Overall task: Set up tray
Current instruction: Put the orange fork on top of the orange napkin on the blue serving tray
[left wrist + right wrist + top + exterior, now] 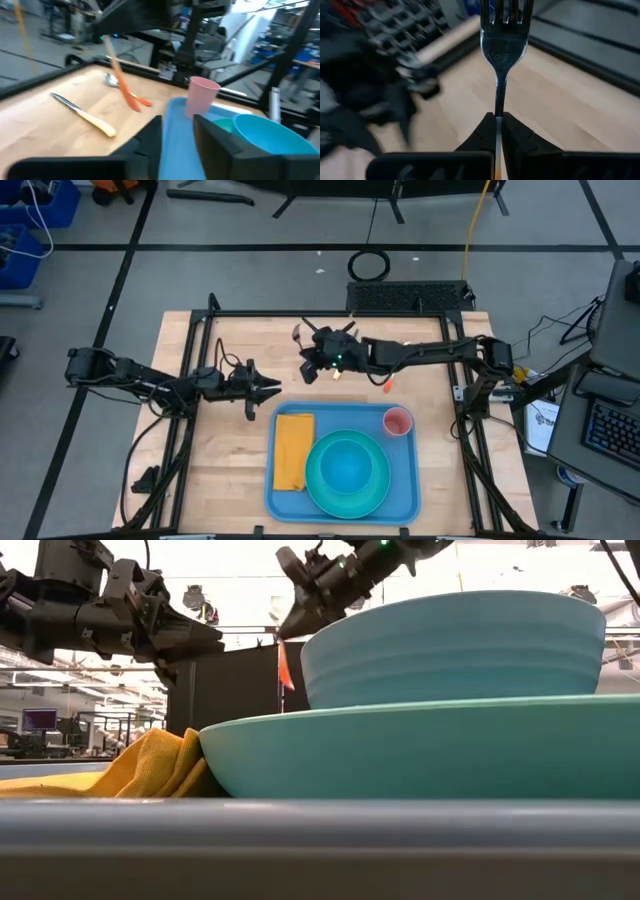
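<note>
Wooden tabletop [230,450] held flat blue plastic rectangular tray [400,505] at near edge | left gripper [270,390] just beside tray's far-left corner, jaws parted, empty | right gripper [318,366] beyond, jaws clamped on silver fork [502,45]

On the one blue tray [340,498] sit one orange-yellow napkin [293,451], one turquoise plate [322,493] carrying one turquoise bowl [347,462], and one pink cup [398,422]. Off the tray, there are three pieces of cutlery: one fork [505,42], one knife [82,115] and one orange-handled spoon [122,89]. Two robot arms work above.
</note>
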